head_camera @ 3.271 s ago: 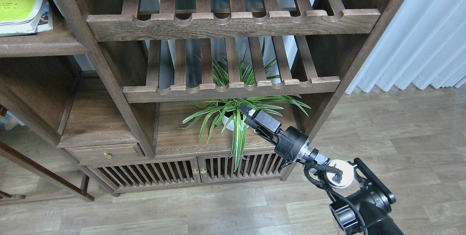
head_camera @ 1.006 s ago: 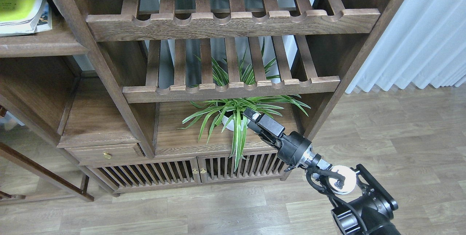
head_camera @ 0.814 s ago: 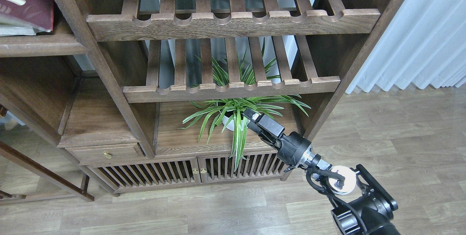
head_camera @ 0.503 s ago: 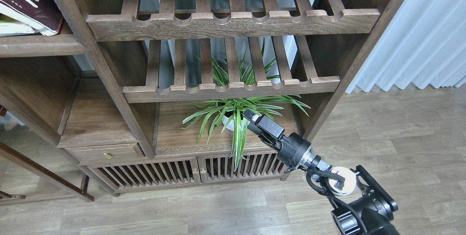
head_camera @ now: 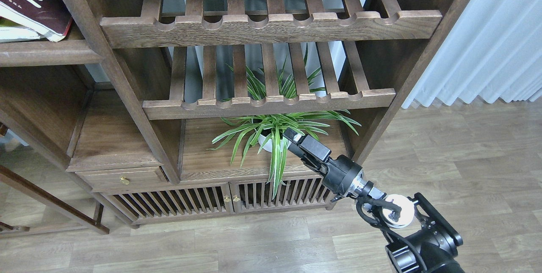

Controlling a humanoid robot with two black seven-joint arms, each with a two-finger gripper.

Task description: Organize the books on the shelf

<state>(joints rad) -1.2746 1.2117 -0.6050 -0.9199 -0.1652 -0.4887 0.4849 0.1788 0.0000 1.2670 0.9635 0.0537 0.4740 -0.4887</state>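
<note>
A maroon book point(head_camera: 31, 0) is laid askew atop a stack on the shelf point(head_camera: 46, 53), upper left. Squaring is advised. The right claw point(head_camera: 291, 134) is idle; it holds nothing, but whether it is open or closed cannot be told.

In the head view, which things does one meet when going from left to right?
Maroon book on the shelf → small brass drawer knob → potted plant → right gripper → white curtain.
</note>
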